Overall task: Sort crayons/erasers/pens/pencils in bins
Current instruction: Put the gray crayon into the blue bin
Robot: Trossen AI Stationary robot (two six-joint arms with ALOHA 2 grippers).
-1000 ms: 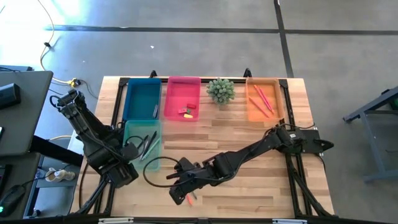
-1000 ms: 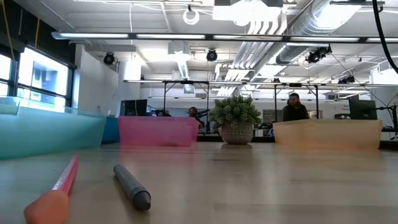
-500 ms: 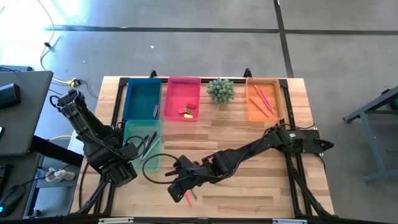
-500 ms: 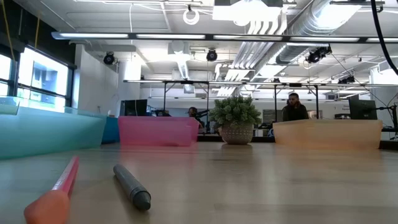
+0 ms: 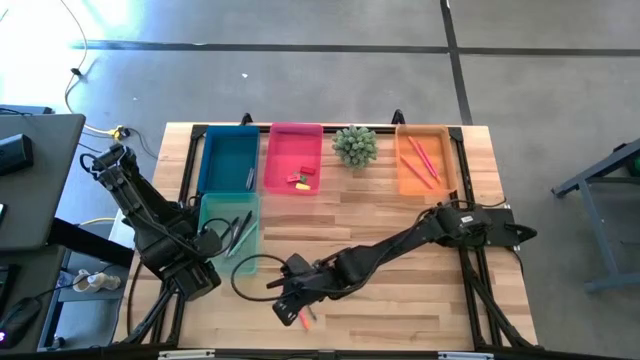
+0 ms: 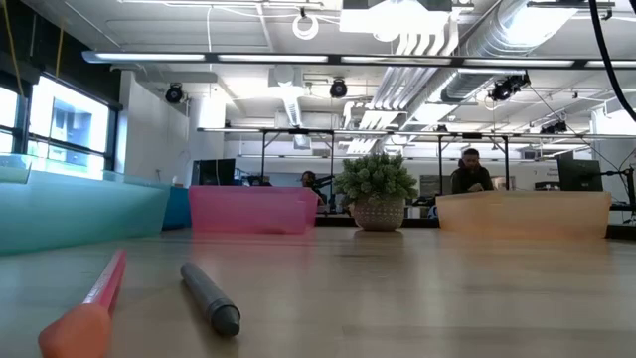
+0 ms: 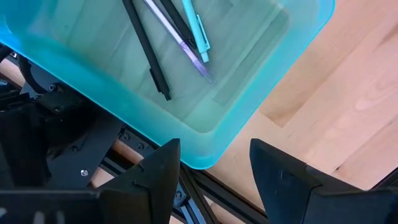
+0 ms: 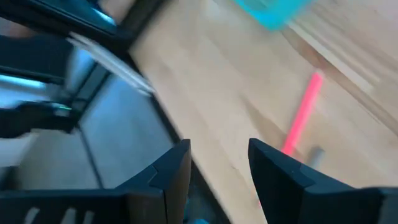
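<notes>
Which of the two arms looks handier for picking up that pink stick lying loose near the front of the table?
The right. Its open hand hovers right beside the pink pencil, while the left hand waits by the teal bin.

Bright, even overhead light; ceiling strips (image 6: 298, 57) glare in the low view, and the right wrist view is motion-blurred.

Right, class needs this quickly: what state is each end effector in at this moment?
Left end effector: open, holding nothing, over the corner of the teal bin.
Right end effector: open, holding nothing, above the table near a pink pencil.
</notes>
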